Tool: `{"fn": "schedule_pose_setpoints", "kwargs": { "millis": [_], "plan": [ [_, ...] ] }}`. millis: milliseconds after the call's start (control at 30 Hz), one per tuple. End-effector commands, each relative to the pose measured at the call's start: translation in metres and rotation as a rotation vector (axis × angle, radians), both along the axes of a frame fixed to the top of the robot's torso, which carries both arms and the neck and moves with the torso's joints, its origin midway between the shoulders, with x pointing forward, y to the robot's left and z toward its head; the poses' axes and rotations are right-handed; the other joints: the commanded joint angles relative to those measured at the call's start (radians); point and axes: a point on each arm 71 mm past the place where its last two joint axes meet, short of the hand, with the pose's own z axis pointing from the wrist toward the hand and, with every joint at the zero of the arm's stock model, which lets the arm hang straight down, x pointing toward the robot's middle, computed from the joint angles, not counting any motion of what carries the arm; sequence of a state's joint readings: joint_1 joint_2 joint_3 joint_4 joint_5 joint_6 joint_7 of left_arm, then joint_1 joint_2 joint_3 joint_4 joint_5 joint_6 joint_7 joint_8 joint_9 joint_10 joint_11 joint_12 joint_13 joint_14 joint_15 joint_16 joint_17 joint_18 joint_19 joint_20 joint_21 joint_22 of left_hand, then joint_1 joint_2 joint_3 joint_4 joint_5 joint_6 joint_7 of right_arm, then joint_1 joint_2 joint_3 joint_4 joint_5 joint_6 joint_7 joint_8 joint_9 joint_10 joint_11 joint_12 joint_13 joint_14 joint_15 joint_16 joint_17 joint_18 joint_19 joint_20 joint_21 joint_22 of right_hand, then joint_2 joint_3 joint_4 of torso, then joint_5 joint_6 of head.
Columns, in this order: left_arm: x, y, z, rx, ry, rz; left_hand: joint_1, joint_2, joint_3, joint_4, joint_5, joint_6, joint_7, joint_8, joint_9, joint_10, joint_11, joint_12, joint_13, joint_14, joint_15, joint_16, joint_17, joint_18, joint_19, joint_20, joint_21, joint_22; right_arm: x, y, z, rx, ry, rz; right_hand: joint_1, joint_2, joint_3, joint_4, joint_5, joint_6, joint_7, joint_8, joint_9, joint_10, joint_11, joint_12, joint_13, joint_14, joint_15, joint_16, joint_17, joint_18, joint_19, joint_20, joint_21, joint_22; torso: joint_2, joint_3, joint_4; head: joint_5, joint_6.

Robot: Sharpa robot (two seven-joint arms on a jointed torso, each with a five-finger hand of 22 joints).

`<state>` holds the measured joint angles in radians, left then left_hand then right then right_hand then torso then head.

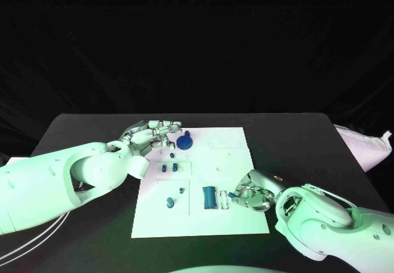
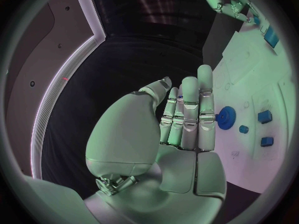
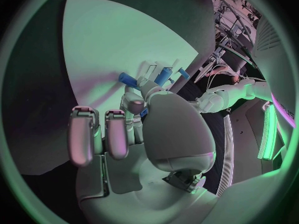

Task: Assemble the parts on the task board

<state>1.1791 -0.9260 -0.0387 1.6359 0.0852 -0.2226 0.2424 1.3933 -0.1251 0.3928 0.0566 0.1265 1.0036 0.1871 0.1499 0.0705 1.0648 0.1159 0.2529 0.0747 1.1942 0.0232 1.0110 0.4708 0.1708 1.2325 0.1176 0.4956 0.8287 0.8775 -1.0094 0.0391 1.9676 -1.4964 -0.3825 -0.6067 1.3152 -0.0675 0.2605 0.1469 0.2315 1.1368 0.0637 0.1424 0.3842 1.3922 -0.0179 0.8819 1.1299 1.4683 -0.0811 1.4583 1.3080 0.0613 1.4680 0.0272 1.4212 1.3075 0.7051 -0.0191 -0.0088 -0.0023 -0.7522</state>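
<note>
The white task board (image 1: 226,153) lies in the middle of the black table. A blue gear (image 1: 185,141) stands near its far left corner. My left hand (image 1: 152,135) hovers right beside it with fingers stretched out side by side and nothing in them; the gear (image 2: 226,118) shows just past the fingertips (image 2: 202,92). My right hand (image 1: 256,194) sits at the board's right edge, fingers curled, pinching a small blue part (image 1: 232,195) between thumb and a finger (image 3: 143,112). A blue cylinder (image 1: 209,197) lies in a slot close to it.
Several small blue parts lie on the board's left half, among them a pair (image 1: 169,168) and a peg (image 1: 170,202). A pale bag (image 1: 361,145) rests at the table's right edge. Black table surface (image 1: 304,142) borders the board on all sides.
</note>
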Motion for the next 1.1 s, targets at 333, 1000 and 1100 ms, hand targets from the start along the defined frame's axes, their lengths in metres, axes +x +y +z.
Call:
{"fn": "schedule_pose_setpoints", "kwargs": {
  "millis": [333,1000,1100],
  "plan": [
    [-0.002,-0.004,0.001,-0.016,0.000,-0.024,0.004,0.006,-0.005,-0.003,-0.001,-0.008,0.000,0.006,-0.001,-0.008,-0.002,0.006,-0.001,-0.006,0.002,0.006,-0.001,0.011,0.004,0.004,-0.003,-0.002,0.003,0.010,-0.008,0.001,0.059,0.006,-0.070,-0.019,-0.044,0.048,0.103,0.024,-0.008,-0.003,0.011,0.021,-0.004,0.039,0.026,0.070,-0.006,0.010,0.083,-0.011,0.013,-0.007,0.009,0.044,0.000,0.0003,0.0004,0.005,-0.002],
    [-0.002,-0.005,0.001,-0.017,0.006,-0.035,0.006,0.008,-0.006,-0.004,-0.001,-0.008,0.001,0.008,-0.001,-0.010,-0.001,0.009,-0.002,-0.007,0.002,0.007,-0.002,0.011,0.004,0.004,-0.005,-0.002,0.003,0.022,-0.008,0.015,0.059,0.025,-0.099,-0.005,-0.072,0.075,0.125,0.037,-0.013,0.000,0.018,0.036,-0.008,0.081,0.055,0.073,-0.010,0.018,0.096,-0.014,0.019,-0.010,0.016,0.057,0.000,0.0009,-0.0004,0.007,-0.003],
    [-0.003,-0.005,0.001,-0.017,0.007,-0.037,0.006,0.008,-0.006,-0.004,-0.001,-0.008,0.001,0.008,-0.001,-0.010,-0.001,0.009,-0.002,-0.007,0.002,0.007,-0.002,0.011,0.004,0.004,-0.005,-0.002,0.003,0.022,-0.009,0.014,0.061,0.027,-0.105,-0.001,-0.076,0.081,0.129,0.041,-0.015,0.001,0.020,0.040,-0.009,0.089,0.061,0.073,-0.011,0.020,0.101,-0.015,0.021,-0.011,0.019,0.061,0.000,0.0008,-0.0001,0.008,-0.004]
  ]
}}
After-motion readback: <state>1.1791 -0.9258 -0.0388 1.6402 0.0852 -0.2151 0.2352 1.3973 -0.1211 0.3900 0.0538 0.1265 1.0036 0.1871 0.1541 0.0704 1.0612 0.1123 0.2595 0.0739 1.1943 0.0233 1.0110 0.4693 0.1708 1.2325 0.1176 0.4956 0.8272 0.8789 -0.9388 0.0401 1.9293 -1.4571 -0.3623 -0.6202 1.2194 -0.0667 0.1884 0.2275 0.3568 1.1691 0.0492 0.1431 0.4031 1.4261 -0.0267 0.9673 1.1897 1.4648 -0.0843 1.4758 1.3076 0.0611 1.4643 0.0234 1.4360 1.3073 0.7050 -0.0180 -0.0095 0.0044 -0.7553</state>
